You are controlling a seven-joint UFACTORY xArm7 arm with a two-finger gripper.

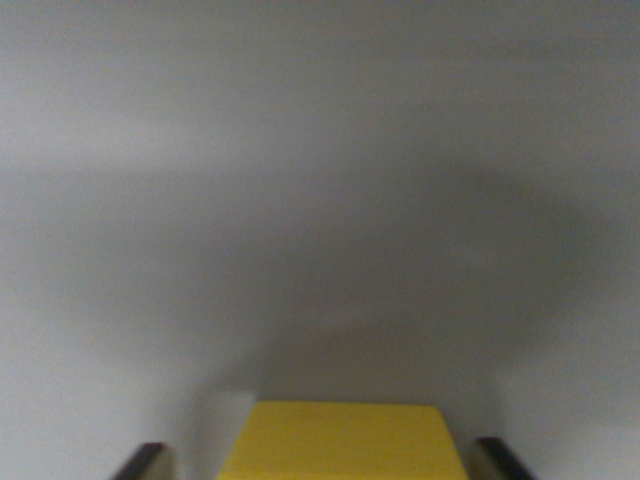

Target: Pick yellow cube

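A plain grey surface [320,180] fills nearly the whole wrist view, blurred, with a broad soft shadow above the yellow cube [342,440]. The cube sits at the bottom edge, its lower part cut off. The gripper [320,462] shows only two dark fingertips [140,462], one flanking each side of the cube with gaps, jaws spread wider than it.
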